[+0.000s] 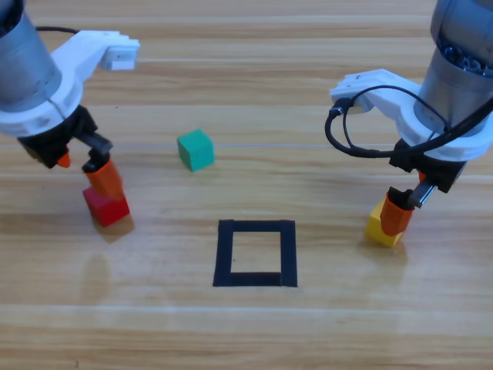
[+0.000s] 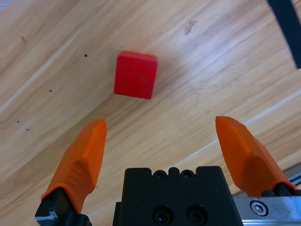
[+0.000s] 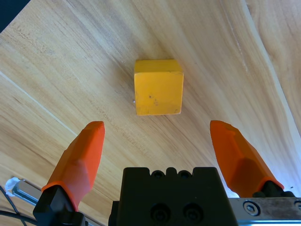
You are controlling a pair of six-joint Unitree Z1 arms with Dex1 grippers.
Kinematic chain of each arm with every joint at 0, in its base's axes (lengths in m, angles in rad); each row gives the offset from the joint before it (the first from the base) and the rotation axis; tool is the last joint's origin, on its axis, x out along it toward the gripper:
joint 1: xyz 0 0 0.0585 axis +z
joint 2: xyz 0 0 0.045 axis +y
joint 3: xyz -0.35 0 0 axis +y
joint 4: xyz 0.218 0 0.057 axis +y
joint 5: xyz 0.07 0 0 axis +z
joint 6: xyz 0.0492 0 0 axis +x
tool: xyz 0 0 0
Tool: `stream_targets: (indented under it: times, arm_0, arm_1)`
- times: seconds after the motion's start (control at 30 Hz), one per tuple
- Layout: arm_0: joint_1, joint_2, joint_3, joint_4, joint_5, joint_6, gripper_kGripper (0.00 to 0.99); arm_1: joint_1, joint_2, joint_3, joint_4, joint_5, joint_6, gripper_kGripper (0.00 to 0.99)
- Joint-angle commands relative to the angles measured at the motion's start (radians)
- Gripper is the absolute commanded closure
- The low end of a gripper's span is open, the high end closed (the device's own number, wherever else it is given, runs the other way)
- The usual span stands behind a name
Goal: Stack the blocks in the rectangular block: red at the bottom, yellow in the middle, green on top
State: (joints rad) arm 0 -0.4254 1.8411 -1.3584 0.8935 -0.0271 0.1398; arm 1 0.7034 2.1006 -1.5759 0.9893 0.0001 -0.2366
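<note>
Two grippers, both w/ jaws spread wide: left gripper [image 2: 162,134] has the glossy red cube [image 2: 136,74] just ahead of its tips, untouched; right gripper [image 3: 157,136] likewise w/ the yellow cube [image 3: 158,87]. Only the high view shows the teal-green cube [image 1: 195,149], well apart from both, and the whole black tape rectangle [image 1: 256,253], bare wood inside

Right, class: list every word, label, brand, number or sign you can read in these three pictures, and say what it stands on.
None can be read in any view.
The small red cube, small yellow cube and small teal-green cube have plain faces.
The black tape rectangle and the wooden table carry no writing.
</note>
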Motion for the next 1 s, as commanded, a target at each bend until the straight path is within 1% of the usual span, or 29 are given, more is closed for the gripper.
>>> stream_targets:
  times: [0.03, 0.17, 0.23, 0.37, 0.5, 0.57, 0.6, 0.7, 0.83, 0.9, 0.93, 1.0]
  arm_0:
    - [0.036, 0.082, -0.005, 0.009, 0.058, 0.018, 0.000]
    - [0.036, 0.141, -0.036, 0.013, 0.070, 0.030, 0.000]
    - [0.036, 0.170, -0.062, 0.028, 0.096, 0.029, 0.000]
    - [0.028, 0.205, -0.082, 0.035, 0.099, 0.034, 0.000]
    - [0.022, 0.221, -0.104, 0.050, 0.108, 0.040, 0.000]
    - [0.013, 0.222, -0.110, 0.051, 0.110, 0.041, 0.000]
    - [0.008, 0.224, -0.111, 0.051, 0.110, 0.040, 0.000]
    - [0.001, 0.227, -0.114, 0.051, 0.110, 0.040, 0.000]
    - [-0.009, 0.244, -0.119, 0.051, 0.112, 0.038, 0.000]
    - [-0.013, 0.251, -0.119, 0.051, 0.112, 0.038, 0.001]
    - [-0.016, 0.256, -0.120, 0.051, 0.110, 0.038, 0.002]
    - [-0.022, 0.267, -0.122, 0.051, 0.108, 0.038, 0.002]
  arm_1:
    - [-0.019, 0.107, -0.006, -0.008, 0.020, -0.009, 0.007]
    - [-0.019, 0.128, -0.021, -0.008, 0.020, -0.010, 0.011]
    - [-0.019, 0.148, -0.038, -0.008, 0.015, -0.010, 0.031]
    - [-0.019, 0.171, -0.058, -0.006, 0.012, -0.013, 0.051]
    - [-0.019, 0.179, -0.067, -0.004, 0.014, -0.013, 0.096]
    - [-0.019, 0.187, -0.072, -0.003, 0.012, -0.013, 0.099]
    - [-0.019, 0.193, -0.073, 0.000, 0.012, -0.015, 0.137]
    - [-0.019, 0.208, -0.079, 0.005, 0.012, -0.018, 0.165]
    - [-0.019, 0.231, -0.088, 0.008, 0.012, -0.023, 0.166]
    - [-0.019, 0.237, -0.095, 0.009, 0.012, -0.023, 0.241]
    - [-0.019, 0.239, -0.096, 0.009, 0.012, -0.023, 0.320]
    - [-0.019, 0.239, -0.098, 0.011, 0.012, -0.024, 0.591]
